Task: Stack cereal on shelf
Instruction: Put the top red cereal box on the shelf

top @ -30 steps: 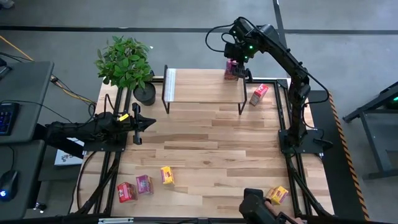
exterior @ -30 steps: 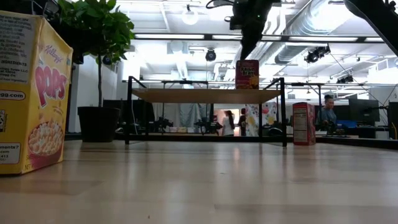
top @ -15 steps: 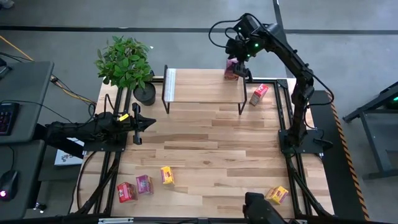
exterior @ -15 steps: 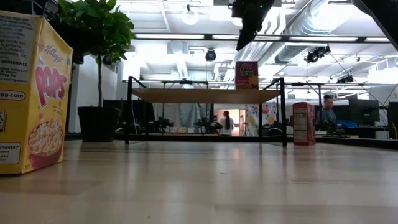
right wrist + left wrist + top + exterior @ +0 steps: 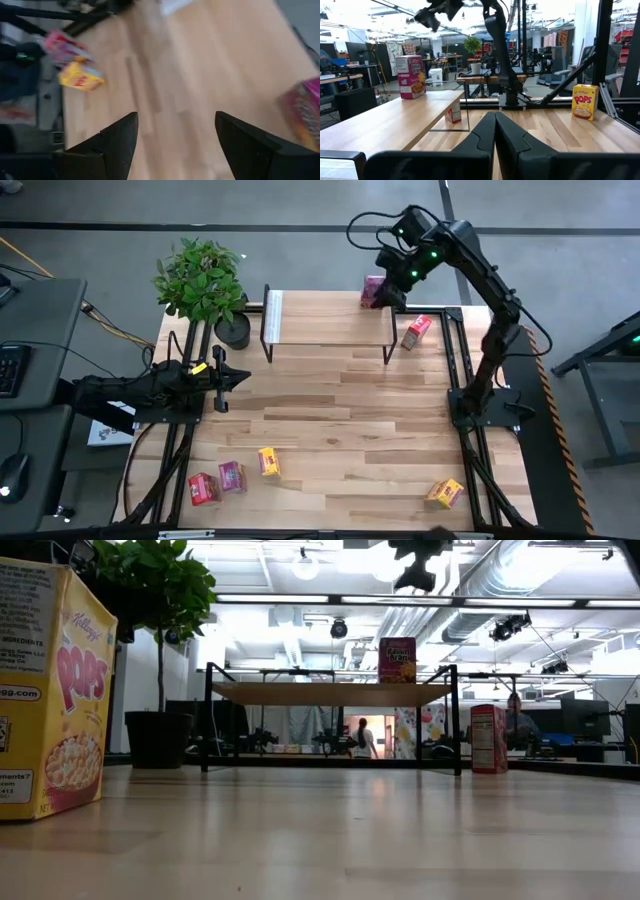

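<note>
A pink cereal box (image 5: 372, 288) stands upright on its base at the right end of the shelf (image 5: 325, 315); it also shows in the low view (image 5: 397, 660). My right gripper (image 5: 388, 292) hangs open above and just right of it, high in the low view (image 5: 415, 575), touching nothing. A red box (image 5: 416, 331) stands on the table right of the shelf. A yellow box (image 5: 268, 461), a pink box (image 5: 232, 476) and a red box (image 5: 203, 488) lie near the front left, another yellow box (image 5: 446, 493) at the front right. My left gripper (image 5: 240, 377) waits shut at the table's left.
A potted plant (image 5: 205, 280) stands at the far left corner beside the shelf. The shelf top (image 5: 330, 693) left of the pink box is bare. Black frame rails run along the table's left and right edges (image 5: 455, 370).
My right gripper has risen from the top of the pink box and gone a little toward the table's right edge. The pink box stays upright on the shelf. A dark shape at the near edge by the yellow box has left the view.
</note>
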{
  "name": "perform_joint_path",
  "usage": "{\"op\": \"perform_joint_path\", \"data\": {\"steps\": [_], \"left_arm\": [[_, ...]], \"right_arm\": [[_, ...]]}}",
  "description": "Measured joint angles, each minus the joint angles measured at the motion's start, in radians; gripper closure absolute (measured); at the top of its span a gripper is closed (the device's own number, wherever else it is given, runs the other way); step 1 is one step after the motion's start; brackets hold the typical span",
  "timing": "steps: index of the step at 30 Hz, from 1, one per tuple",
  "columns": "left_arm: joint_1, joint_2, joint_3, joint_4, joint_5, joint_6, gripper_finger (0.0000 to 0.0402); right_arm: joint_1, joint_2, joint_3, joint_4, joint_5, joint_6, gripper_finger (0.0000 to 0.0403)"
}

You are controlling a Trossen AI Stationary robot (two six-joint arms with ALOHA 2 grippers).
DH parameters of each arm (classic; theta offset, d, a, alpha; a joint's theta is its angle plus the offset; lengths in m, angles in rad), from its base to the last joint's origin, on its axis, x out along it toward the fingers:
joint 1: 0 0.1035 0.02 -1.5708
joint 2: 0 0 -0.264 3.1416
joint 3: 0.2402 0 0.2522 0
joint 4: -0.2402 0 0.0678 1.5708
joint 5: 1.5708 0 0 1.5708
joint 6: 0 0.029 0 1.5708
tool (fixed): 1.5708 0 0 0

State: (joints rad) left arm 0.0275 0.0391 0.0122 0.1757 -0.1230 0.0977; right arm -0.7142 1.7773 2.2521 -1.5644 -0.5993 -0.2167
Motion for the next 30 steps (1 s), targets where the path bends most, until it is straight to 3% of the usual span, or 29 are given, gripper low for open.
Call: {"op": "perform_joint_path", "data": {"steps": [5,10,13,18,22,27,30], "left_arm": [[0.000,0.000,0.000,0.000,0.000,0.000,0.0401],[0.000,0.000,0.000,0.000,0.000,0.000,0.0401],[0.000,0.000,0.000,0.000,0.000,0.000,0.0402],[0.000,0.000,0.000,0.000,0.000,0.000,0.0401],[0.000,0.000,0.000,0.000,0.000,0.000,0.0401],[0.000,0.000,0.000,0.000,0.000,0.000,0.0401],[0.000,0.000,0.000,0.000,0.000,0.000,0.0401]], "right_arm": [[0.061,-0.166,-0.248,-0.003,0.006,0.039,0.0146],[0.117,-0.402,-0.603,0.034,0.168,0.203,0.0146],[0.130,-0.567,-0.816,0.145,0.304,0.438,0.0146],[0.131,-0.795,-1.108,0.409,0.593,1.047,0.0146],[0.112,-0.870,-1.285,0.561,0.782,1.367,0.0146],[0.076,-0.852,-1.469,0.760,0.926,1.573,0.0146],[0.042,-0.824,-1.546,0.947,0.940,1.644,0.0146]]}}
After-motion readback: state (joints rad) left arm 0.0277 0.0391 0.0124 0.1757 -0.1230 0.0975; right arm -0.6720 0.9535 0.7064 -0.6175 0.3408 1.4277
